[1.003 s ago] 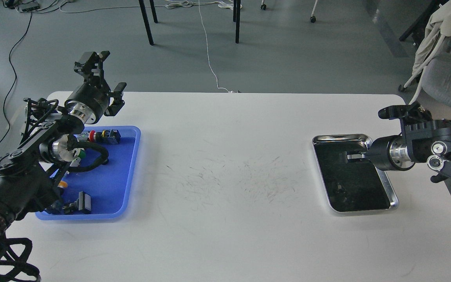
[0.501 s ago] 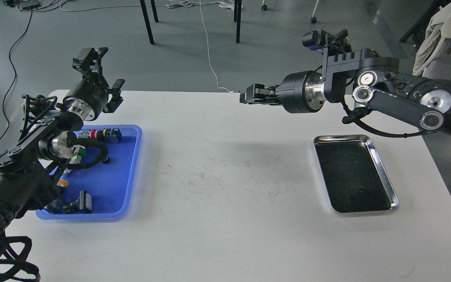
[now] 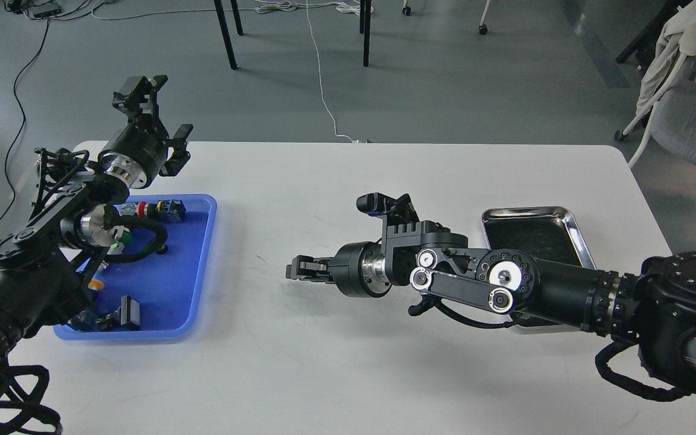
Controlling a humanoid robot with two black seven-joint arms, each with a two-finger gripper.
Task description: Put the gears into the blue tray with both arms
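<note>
The blue tray (image 3: 170, 284) lies at the table's left, holding coloured push-button switches (image 3: 142, 209) and black blocky parts (image 3: 127, 313). A tiny dark round piece (image 3: 164, 247) by the cable sleeve may be one of the gears; no other gear can be made out. My left gripper (image 3: 161, 118) hovers above the tray's far edge with its fingers spread wide and nothing between them. My right gripper (image 3: 299, 269) is low over the table's middle, pointing left towards the blue tray. Its fingers are together, and anything pinched between them is too small to see.
A shiny steel tray (image 3: 526, 211) with a dark bottom sits at the right, partly covered by my right arm. Beyond the white table's far edge are chair legs (image 3: 225, 33) and floor cables. A grey chair (image 3: 689, 124) stands at the far right.
My right arm rose from the steel tray, swung left and came down over the table's middle. The left arm has barely moved.
</note>
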